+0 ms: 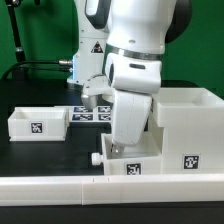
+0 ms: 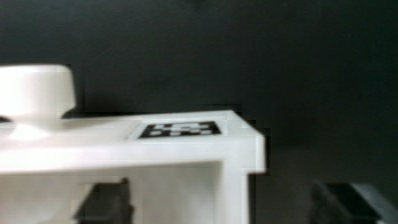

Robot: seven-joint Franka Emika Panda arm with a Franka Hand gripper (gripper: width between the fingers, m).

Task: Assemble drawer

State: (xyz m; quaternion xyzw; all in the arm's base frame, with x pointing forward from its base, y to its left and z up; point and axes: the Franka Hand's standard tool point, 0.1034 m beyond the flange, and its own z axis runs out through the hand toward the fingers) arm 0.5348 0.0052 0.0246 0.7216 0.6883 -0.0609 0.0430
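Exterior view, left to right:
- spare drawer box (image 1: pixel 38 122) sits alone on the surface (image 1: pixel 40 158), open side up, well apart from the rest.
- marker board (image 1: pixel 93 113) lies behind the arm, not involved.
- knobbed drawer (image 1: pixel 130 168) is at centre front, directly under the wrist and just beside the cabinet shell (image 1: pixel 186 125). The seam shows to the right of the arm, so I can tell they touch.
- white front rail (image 1: pixel 60 190) runs along the near edge.

Wrist view: pincer (image 2: pixel 228 205) is released, with the jaws spread wide and straddling the drawer's right-hand side wall (image 2: pixel 182 128). One finger (image 2: pixel 107 200) overlaps the white body. The other is clear of the corner, with dark gap between. Nothing is gripped.

Risks:
- The straddle looks off-centre. Closing from here likely lands one pad first and yaws or shoves the drawer instead of clamping it.
- knob (image 2: pixel 32 95) stands near the finger on that side, and a skewed descent could clip it.
- With the drawer this close to the shell, any slide could jam it against that wall.

Orientation: knob (image 1: pixel 95 158) points to the exterior view's left, away from the shell. Long axis appears to run left-right in that view, though the arm covers much of the body, so that's a judgement.
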